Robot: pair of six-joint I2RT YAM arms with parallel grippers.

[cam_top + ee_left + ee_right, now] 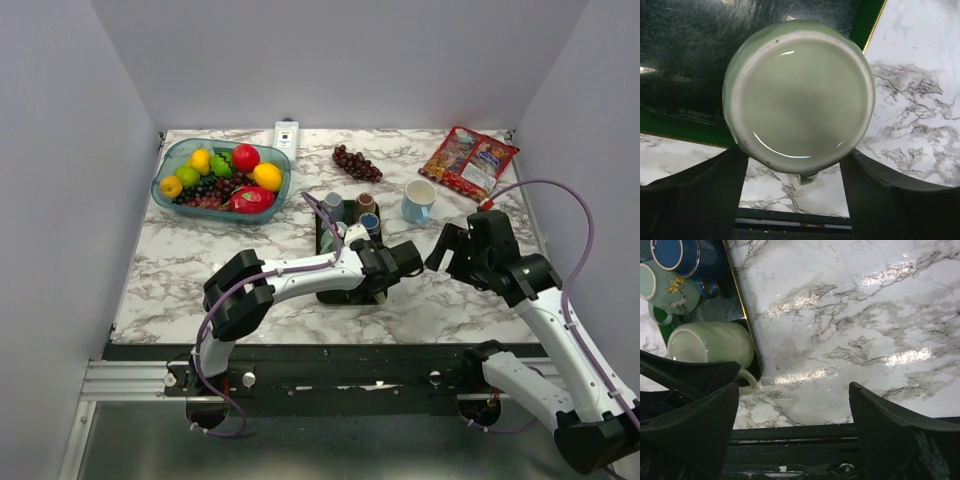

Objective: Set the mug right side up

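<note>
A pale green mug (800, 95) stands upside down at the near right corner of the dark green tray (685, 50), its flat base facing the left wrist camera. My left gripper (795, 155) straddles it, with one black finger (695, 195) against each side of the mug. In the right wrist view the mug (710, 342) shows its handle (747, 382) sticking out past the tray's gold rim (742, 305). My right gripper (792, 405) hangs open over bare marble just right of the tray, holding nothing. From above, the left gripper (385, 268) covers the mug and the right gripper (450, 250) sits beside it.
A blue cup (675, 255) and a pale green pictured cup (665, 290) stand farther back on the tray. A light blue mug (418, 200), grapes (357, 163), a snack packet (468, 160) and a fruit bowl (222, 178) lie beyond. The table's front edge (800, 440) is close.
</note>
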